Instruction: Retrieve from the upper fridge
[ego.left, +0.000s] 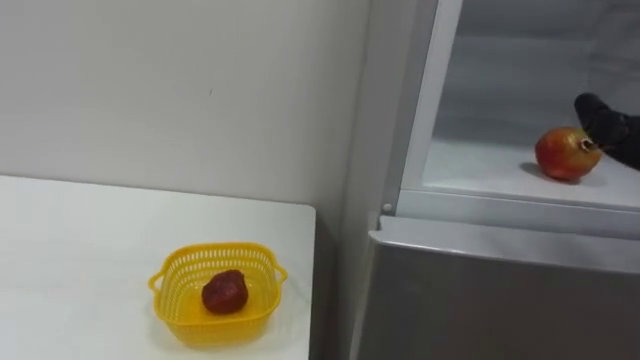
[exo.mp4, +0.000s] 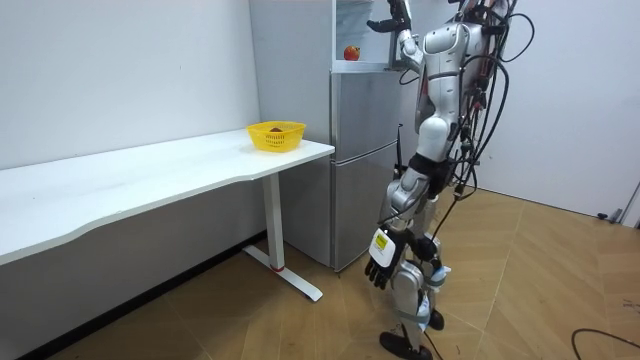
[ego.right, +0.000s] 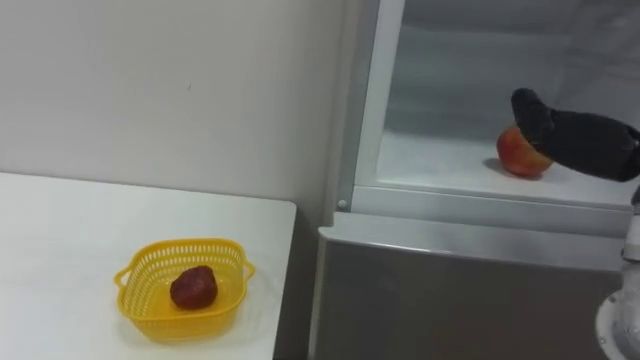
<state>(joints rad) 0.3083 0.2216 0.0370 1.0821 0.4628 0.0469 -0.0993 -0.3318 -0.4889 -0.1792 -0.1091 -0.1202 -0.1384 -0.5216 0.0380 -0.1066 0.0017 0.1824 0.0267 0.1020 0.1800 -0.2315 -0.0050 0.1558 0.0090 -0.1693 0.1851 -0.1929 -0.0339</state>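
A round red and yellow fruit (ego.left: 565, 153) stands on the white shelf (ego.left: 475, 165) of the open upper fridge compartment. My right hand (ego.right: 575, 138), in a black glove, reaches in from the right somewhat above the fruit's height. Its fingers are stretched out, they are in front of the fruit's right side without touching it and partly cover it, but they are not curled round it. In the room view I stand upright, close in front of the fridge (exo.mp4: 365, 150), with my right hand (exo.mp4: 390, 20) raised and my left hand (exo.mp4: 381, 270) hanging relaxed by my thigh.
A yellow mesh basket (ego.left: 213, 251) with a dark red fruit (ego.left: 224, 291) in it sits near the right end of the white table (ego.left: 80, 250), left of the fridge. The shut grey lower door (ego.left: 500, 300) lies below the shelf. A narrow gap separates table and fridge.
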